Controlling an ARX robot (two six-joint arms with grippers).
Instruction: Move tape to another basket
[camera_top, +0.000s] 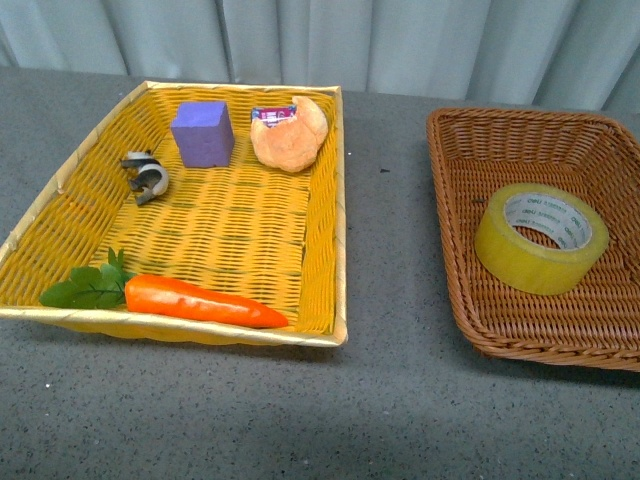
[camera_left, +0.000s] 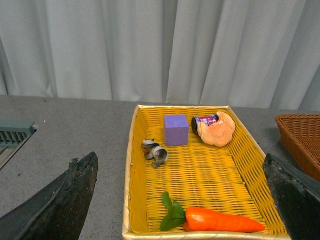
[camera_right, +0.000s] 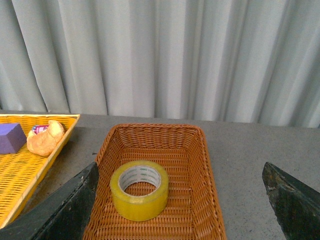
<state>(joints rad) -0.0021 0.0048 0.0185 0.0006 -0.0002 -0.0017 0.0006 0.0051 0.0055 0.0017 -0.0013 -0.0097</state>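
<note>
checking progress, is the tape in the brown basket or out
In. The tape lies flat on the brown basket floor.

Even, soft light falls from overhead across all three views, bright enough for saturated colour, with only faint short shadows, such as the one under the carrot (camera_top: 205, 301) at about 6 o'clock of it and inside the rim of the brown basket (camera_top: 455, 150). The tape (camera_top: 541, 237) shows a mild sheen on its top edge but no harsh glare, and the grey tabletop (camera_top: 390, 400) looks slightly grainy. In both wrist views the dark gripper fingers (camera_left: 55, 205) (camera_right: 295, 200) at 7 and 5 o'clock are crisp and in focus, about as sharp as the middle
</note>
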